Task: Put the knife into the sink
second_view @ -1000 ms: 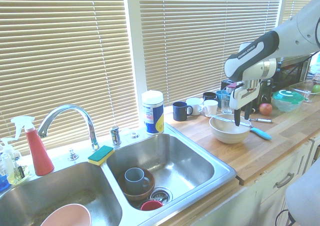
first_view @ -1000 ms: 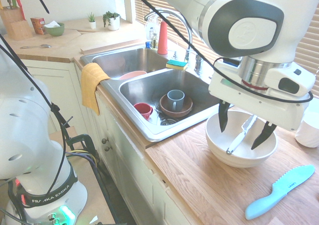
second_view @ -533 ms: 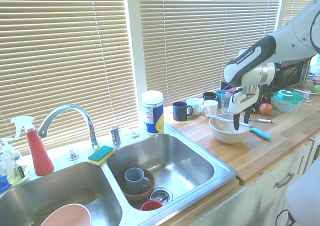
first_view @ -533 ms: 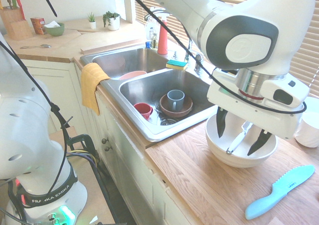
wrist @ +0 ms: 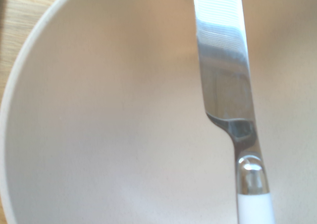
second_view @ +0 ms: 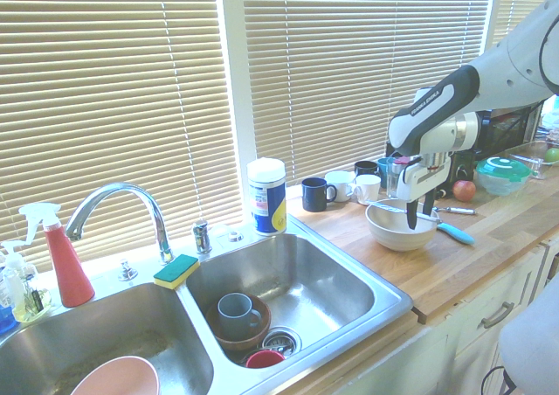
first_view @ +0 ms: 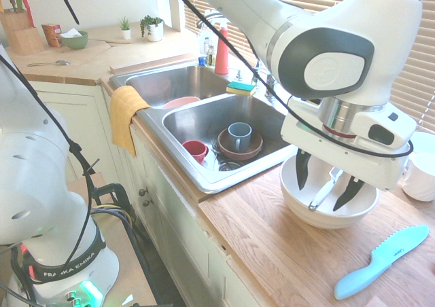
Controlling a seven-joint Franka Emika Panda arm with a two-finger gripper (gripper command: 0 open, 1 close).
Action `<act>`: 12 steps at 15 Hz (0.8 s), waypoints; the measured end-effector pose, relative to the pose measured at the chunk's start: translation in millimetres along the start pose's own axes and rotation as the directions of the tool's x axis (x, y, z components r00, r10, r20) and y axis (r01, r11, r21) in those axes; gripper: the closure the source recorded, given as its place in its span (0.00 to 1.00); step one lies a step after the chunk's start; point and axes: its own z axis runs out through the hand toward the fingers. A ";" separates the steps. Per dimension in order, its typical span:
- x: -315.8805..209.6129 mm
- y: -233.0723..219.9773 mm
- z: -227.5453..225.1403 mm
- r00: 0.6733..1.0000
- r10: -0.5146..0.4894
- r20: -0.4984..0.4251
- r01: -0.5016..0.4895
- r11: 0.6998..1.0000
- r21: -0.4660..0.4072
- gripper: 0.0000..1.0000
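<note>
Hovering over a large white bowl (first_view: 299, 202), the robot's tool (first_view: 318, 197) points downward with its two dark fingers spread apart. The bowl stands on a wooden worktop (first_view: 248, 222), just beside the sink (first_view: 216, 178). The knife (first_view: 326, 189), slim and silvery, lies at the bowl's mouth, slanting between the open fingers as seen in the first exterior view. Nothing is pinched in the tool. From close above, the wrist view shows the knife's shiny blade, with fine lines across part of it, a narrow silver neck and the beginning of a white handle, all against the bowl's pale inside.

On the worktop near the bowl lies a light-teal serrated knife (first_view: 380, 262), apart from the tool. The steel sink has two basins. One holds a blue-grey mug (first_view: 239, 136) standing in a brown bowl (first_view: 251, 149), with a red cup (first_view: 195, 151) near them; the other holds a pink bowl (second_view: 118, 380). A green and yellow sponge (second_view: 176, 271) sits by the faucet (second_view: 122, 190). Behind the white bowl, several mugs (second_view: 339, 185) stand towards the window blinds (second_view: 349, 72).
</note>
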 end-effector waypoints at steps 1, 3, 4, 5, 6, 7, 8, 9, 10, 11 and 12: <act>0.0 -0.9 0.6 1.000 0.001 0.001 -0.001 1.000 0.000 1.00; 0.2 -1.5 2.0 1.000 0.002 0.003 -0.002 1.000 -0.001 1.00; 0.2 -1.8 2.4 1.000 0.002 0.003 -0.002 1.000 -0.002 1.00; 0.2 -2.3 2.7 1.000 0.001 0.004 -0.001 1.000 -0.002 1.00; 0.2 -3.1 3.2 1.000 -0.001 0.004 0.001 1.000 -0.003 1.00; 0.2 -3.7 3.6 1.000 -0.001 0.004 0.001 1.000 -0.003 1.00; 0.3 -3.8 3.8 1.000 -0.002 0.004 0.002 1.000 -0.003 1.00; 0.3 -3.8 3.8 1.000 -0.002 0.005 0.002 1.000 -0.003 1.00; 0.3 -3.7 3.9 1.000 -0.001 0.004 0.001 1.000 -0.003 1.00; 0.4 -3.8 3.9 1.000 -0.001 0.004 0.001 1.000 -0.003 1.00; 0.4 -3.7 3.8 1.000 -0.001 0.004 0.001 1.000 -0.003 1.00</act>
